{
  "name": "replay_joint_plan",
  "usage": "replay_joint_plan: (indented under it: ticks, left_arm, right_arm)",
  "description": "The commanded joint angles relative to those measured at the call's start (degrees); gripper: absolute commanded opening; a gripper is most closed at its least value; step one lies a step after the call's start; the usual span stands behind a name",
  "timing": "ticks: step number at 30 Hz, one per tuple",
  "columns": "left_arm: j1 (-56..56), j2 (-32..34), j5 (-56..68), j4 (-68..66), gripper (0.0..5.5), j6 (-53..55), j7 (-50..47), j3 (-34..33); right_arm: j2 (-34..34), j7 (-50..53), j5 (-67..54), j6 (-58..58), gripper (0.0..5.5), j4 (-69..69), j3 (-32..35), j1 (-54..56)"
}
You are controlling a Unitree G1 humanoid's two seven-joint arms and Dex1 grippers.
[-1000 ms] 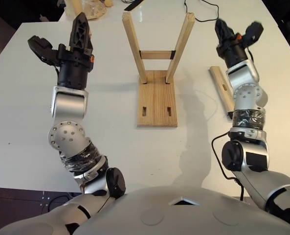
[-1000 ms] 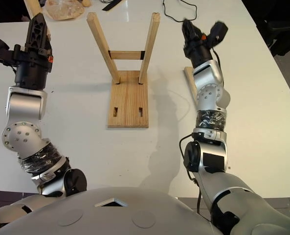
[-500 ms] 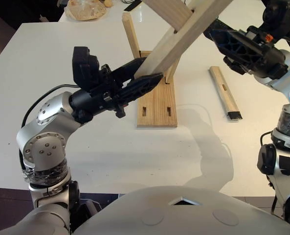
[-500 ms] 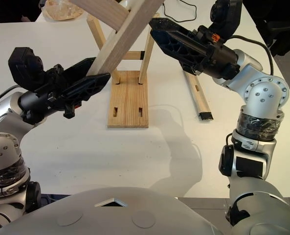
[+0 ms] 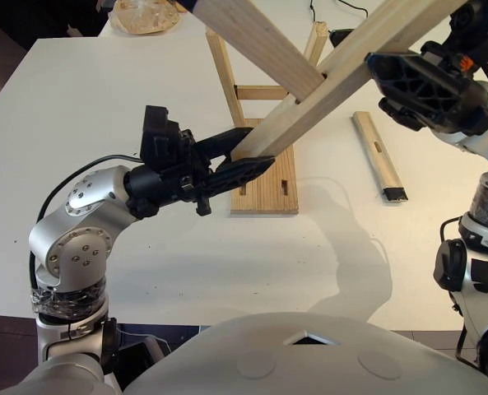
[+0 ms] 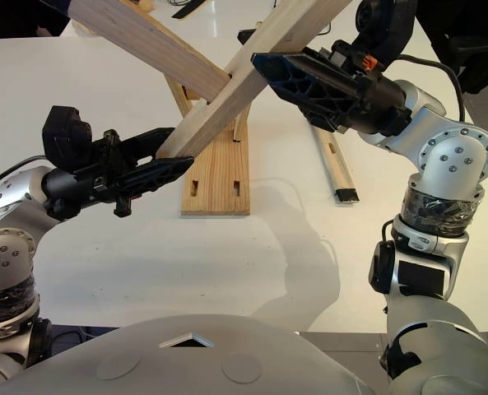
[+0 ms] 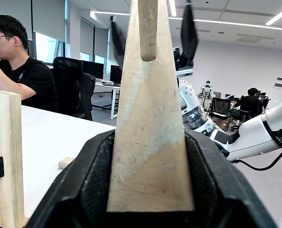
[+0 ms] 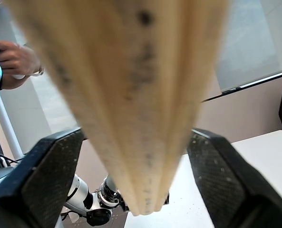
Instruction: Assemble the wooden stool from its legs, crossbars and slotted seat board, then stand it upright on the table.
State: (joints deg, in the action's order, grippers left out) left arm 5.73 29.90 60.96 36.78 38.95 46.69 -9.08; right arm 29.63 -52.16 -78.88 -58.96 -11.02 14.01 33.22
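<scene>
I judge this roughly half done. On the smooth white table (image 5: 145, 99) the seat board (image 5: 264, 197) lies flat, a pale rectangular plank with lengthwise grain. One frame (image 5: 256, 92) of two square-section legs and a short crossbar stands in the slots at its far end, while the two near slots (image 5: 242, 188) are bare. What is left, as I read it, is to finish the second frame, seat it in those slots, then turn the stool onto its feet. Above the seat board hangs the raised leg (image 5: 342, 72), a long pale wood bar slanting up toward my right, with a second crossbar (image 5: 252, 37) joined to it and jutting up to the left. My left gripper (image 5: 256, 150), matte black plastic, is clamped on the leg's lower end just over the seat board's middle. The wrist view shows both pads (image 7: 88, 185) tight against the rough sawn wood, which has a rounded notch (image 7: 148, 42) cut in it. My right gripper (image 5: 388, 78) sits at the same leg higher up, above and right of the seat board; I cannot tell whether it is biting or merely around it. The loose leg (image 5: 379, 156), notched and black-tipped, lies flat on the table, apart to the right of the seat board.
</scene>
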Motion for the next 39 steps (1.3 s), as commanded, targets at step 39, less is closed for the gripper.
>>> replay_joint_plan:
  ticks: [39]
  left_arm:
    - [-12.3, 4.1, -22.6, -18.3, 3.53, -9.9, -2.4, 5.4]
  right_arm:
    - [0.7, -2.0, 26.1, 18.3, 2.05, 7.0, -7.9, -1.7]
